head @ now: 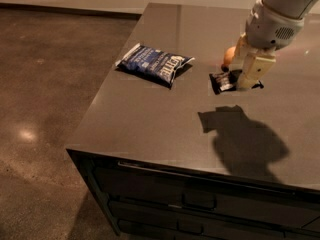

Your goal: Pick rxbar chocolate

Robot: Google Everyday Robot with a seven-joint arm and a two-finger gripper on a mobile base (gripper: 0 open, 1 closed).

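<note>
Dark grey countertop (150,129) over drawers fills the frame. At right, the pale two-finger gripper (241,80) is clamped on the small shiny black rxbar chocolate (221,82), held well above the surface. A dark-blue chip bag (154,64) lies left of it, and a round orange fruit (228,56) peeks out behind.

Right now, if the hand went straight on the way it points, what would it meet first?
The hand, shut on the rxbar chocolate, points down. Below lies only bare tabletop, so that likely comes first; the orange seems off-line, though depth is unclear.
</note>
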